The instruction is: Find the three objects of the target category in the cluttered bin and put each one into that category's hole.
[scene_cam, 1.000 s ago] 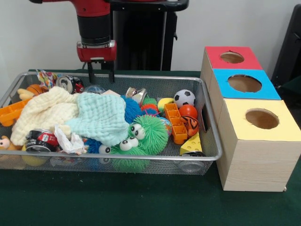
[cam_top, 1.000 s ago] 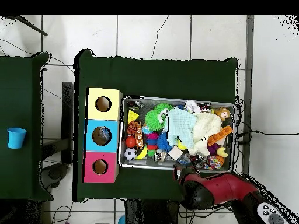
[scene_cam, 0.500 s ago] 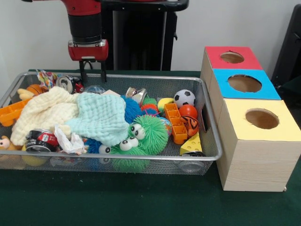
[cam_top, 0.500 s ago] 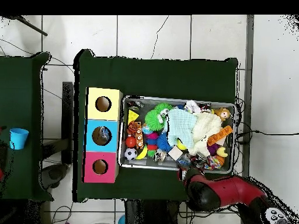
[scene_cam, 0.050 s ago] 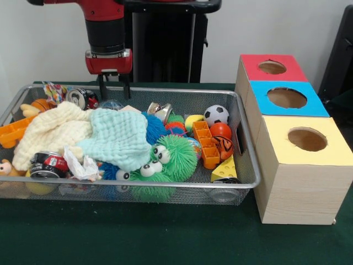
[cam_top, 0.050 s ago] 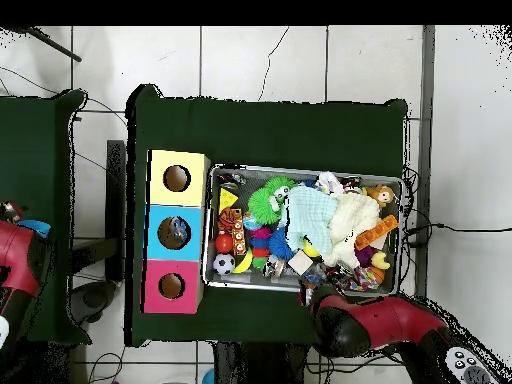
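Observation:
A wire mesh bin point(scene_cam, 0.050 s ago: 246, 144) holds a jumble of toys. My gripper point(scene_cam, 0.050 s ago: 115, 91) hangs open and empty over the bin's back rim, just above a drinks can point(scene_cam, 0.050 s ago: 77, 97) and a clear lid. A pale blue cloth point(scene_cam, 0.050 s ago: 118, 135) and a cream cloth point(scene_cam, 0.050 s ago: 55, 130) cover the bin's left half. On the right lie a soccer ball point(scene_cam, 0.050 s ago: 216, 114), an orange ball point(scene_cam, 0.050 s ago: 220, 130), a tiger-striped ball point(scene_cam, 0.050 s ago: 223, 147) and a cheese wedge point(scene_cam, 0.050 s ago: 225, 168). Three boxes stand beside the bin, with a red hole point(scene_cam, 0.050 s ago: 272, 67), a blue hole point(scene_cam, 0.050 s ago: 287, 97) and a yellow hole point(scene_cam, 0.050 s ago: 307, 139). From overhead my arm point(cam_top, 0.050 s ago: 345, 322) hides the gripper.
Green fuzzy toys with eyes point(scene_cam, 0.050 s ago: 174, 157), an orange block point(scene_cam, 0.050 s ago: 206, 143), a red can point(scene_cam, 0.050 s ago: 48, 164) and crumpled paper point(scene_cam, 0.050 s ago: 81, 165) fill the bin's front. A red shape point(cam_top, 0.050 s ago: 20, 270) shows at the overhead view's left edge over a side table point(cam_top, 0.050 s ago: 40, 140).
The gripper swung left and up, then came back right and a little lower, still open. Overhead, a red shape has come in at the left edge, covering the blue cup.

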{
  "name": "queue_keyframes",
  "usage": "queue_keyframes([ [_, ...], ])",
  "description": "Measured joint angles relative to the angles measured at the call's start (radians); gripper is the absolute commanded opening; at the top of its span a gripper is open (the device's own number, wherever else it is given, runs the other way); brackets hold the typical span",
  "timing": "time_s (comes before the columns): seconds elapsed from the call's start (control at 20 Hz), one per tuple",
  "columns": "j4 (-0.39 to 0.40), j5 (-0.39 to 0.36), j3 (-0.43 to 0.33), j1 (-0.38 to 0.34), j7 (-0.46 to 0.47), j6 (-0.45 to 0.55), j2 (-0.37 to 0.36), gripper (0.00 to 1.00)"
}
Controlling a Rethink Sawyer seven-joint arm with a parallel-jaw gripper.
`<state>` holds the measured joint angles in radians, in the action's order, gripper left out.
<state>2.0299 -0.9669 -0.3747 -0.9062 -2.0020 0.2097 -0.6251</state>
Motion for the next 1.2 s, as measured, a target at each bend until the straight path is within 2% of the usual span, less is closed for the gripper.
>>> queue_keyframes([
  [0.3,-0.003,0.002,-0.002,-0.005,0.0,0.001,0.001,1.0],
  [0.75,-0.024,0.026,-0.049,-0.074,0.0,0.041,0.016,1.0],
  [1.2,-0.039,0.028,-0.075,-0.088,0.0,0.068,0.025,1.0],
])
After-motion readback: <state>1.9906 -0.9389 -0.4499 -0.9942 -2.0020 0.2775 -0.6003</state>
